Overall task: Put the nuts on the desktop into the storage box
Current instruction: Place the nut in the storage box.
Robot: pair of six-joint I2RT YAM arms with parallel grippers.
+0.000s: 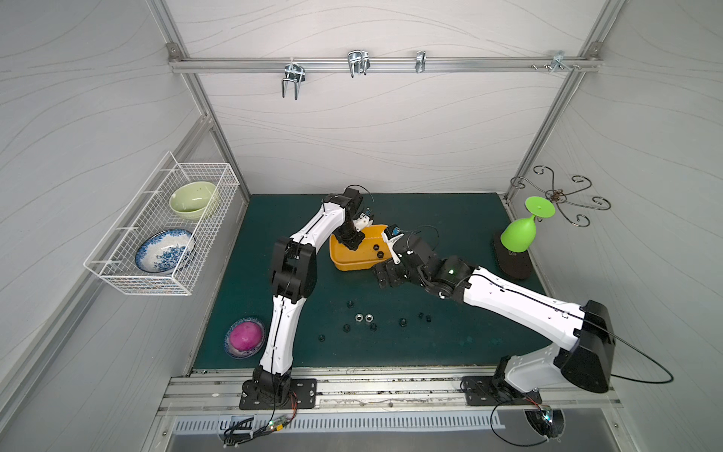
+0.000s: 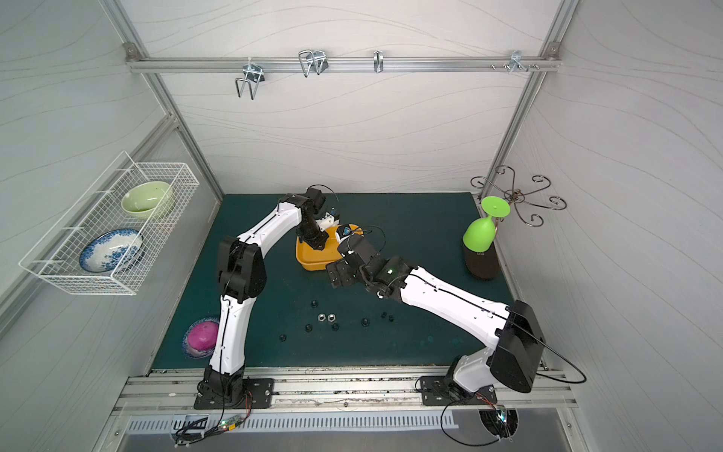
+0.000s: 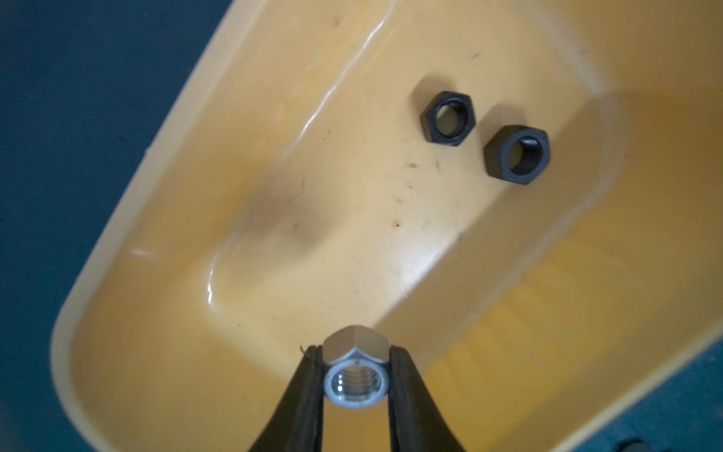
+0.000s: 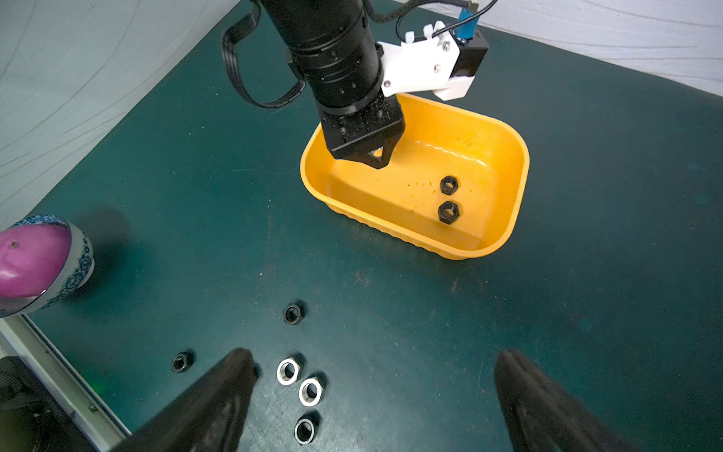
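Here, the left fingers (image 3: 301, 399) pinch a silver nut (image 3: 354, 352) over the storage box (image 3: 129, 321), which holds two black nuts (image 3: 429, 117); the right fingers (image 4: 211, 403) stand spread above loose nuts (image 4: 280, 371) on the bench (image 4: 430, 332).

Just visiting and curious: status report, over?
Left gripper shut on silver nut over storage box. Right gripper open. Two black nuts boxed, loose nuts on desktop. Nothing in the way.

Glossy plastic storage box (image 4: 504, 235), shiny metal nut (image 3: 356, 371)
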